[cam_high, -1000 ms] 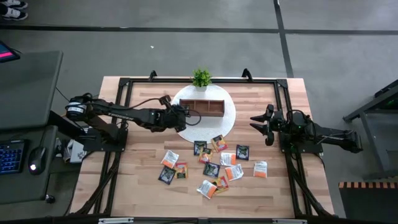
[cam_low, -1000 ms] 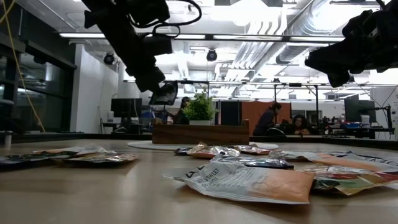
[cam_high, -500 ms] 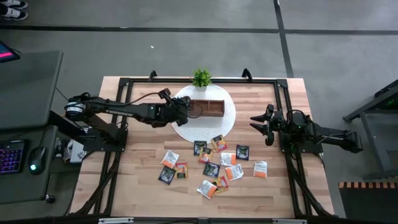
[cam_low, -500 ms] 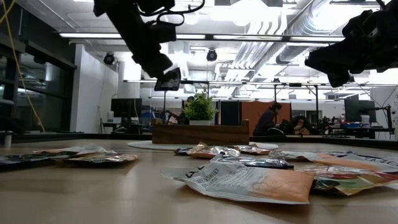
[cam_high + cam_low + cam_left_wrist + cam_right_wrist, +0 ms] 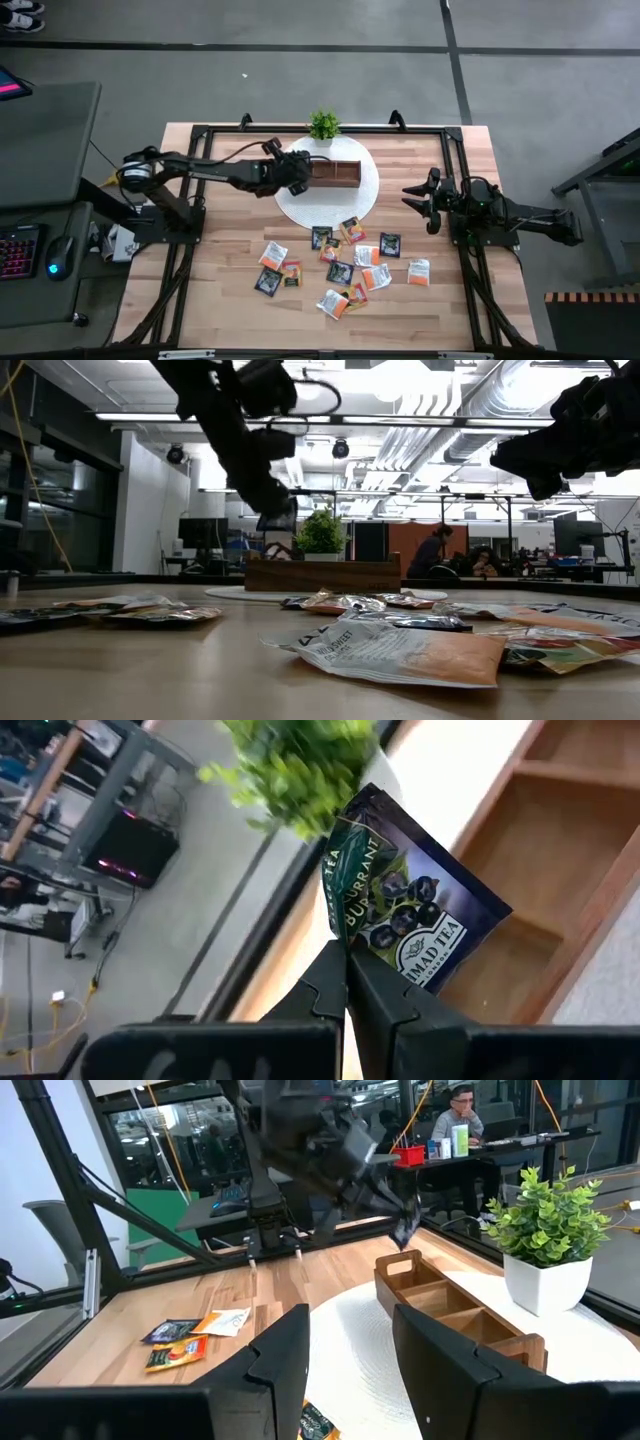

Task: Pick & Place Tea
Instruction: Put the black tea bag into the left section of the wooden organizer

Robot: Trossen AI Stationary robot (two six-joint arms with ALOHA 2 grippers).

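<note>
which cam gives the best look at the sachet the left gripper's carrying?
Left wrist view: the dark sachet is in mid-frame, label readable, pinched in the left gripper over the wooden tray. High view hides it under the arm; low and right wrist views show only a small dark shape above the tray's end.

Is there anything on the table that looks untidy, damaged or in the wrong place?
Nothing looks damaged. The tea sachets lie in a loose heap on the table, some overlapping, awaiting sorting. The left gripper holds one dark sachet over the wooden tray. The right gripper waits open, aside.
</note>
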